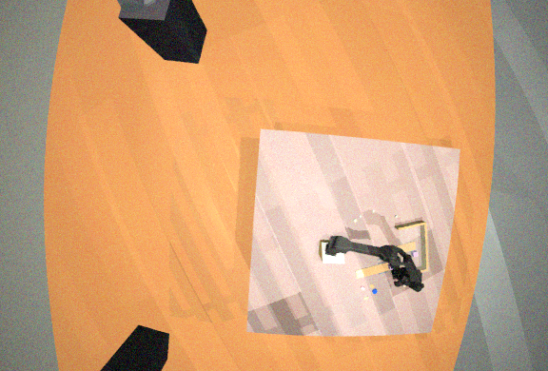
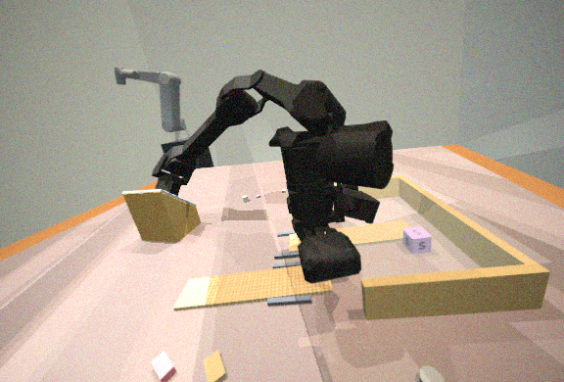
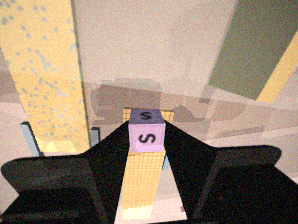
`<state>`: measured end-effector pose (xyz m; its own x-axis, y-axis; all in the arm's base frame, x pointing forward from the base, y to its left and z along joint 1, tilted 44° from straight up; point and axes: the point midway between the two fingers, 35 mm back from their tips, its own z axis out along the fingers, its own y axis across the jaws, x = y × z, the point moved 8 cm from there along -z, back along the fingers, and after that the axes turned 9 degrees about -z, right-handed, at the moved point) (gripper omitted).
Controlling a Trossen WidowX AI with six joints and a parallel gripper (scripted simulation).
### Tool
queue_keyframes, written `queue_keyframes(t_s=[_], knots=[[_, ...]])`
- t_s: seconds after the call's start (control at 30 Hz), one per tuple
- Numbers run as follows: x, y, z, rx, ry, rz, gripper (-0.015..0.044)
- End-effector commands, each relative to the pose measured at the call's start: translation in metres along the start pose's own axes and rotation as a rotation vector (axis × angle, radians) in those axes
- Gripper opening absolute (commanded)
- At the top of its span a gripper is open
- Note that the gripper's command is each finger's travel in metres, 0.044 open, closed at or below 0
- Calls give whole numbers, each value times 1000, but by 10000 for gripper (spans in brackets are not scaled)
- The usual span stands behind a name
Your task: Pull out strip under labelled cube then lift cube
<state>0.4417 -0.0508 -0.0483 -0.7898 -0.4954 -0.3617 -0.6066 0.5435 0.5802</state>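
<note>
A pale purple cube [image 3: 146, 141] marked S is at the far end of the grid-patterned strip [image 3: 142, 175] [image 2: 250, 288] [image 1: 376, 270]. My gripper [image 3: 145, 123] [image 2: 329, 263] is shut on this cube, its fingertips against the two sides. The near finger hides the cube in the exterior view; I cannot tell whether it touches the strip. The strip lies flat, its pale end towards the arm base. A second purple S cube [image 2: 417, 240] [image 1: 415, 254] stands by the far end of the blue-speckled strip [image 3: 47, 65] [image 2: 374, 233] [image 1: 409, 246].
A low wooden wall [image 2: 452, 293] [image 1: 426, 245] runs around the far side. Dark rails [image 2: 289, 301] flank the strips. A wooden block [image 2: 159, 218] stands near the arm base. A white-and-red tile [image 2: 163, 365], a yellow tile [image 2: 214, 366] and a blue piece [image 1: 374, 291] lie on the table.
</note>
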Motion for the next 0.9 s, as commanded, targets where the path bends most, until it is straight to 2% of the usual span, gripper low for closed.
queue_keyframes(t_s=[0.0, 0.57, 0.87], knots=[[1, 1, -2, 0, 0, 0, 0], [38, 37, -39, -4, 2, 13, 0], [50, 49, -43, -6, 1, 13, 0]])
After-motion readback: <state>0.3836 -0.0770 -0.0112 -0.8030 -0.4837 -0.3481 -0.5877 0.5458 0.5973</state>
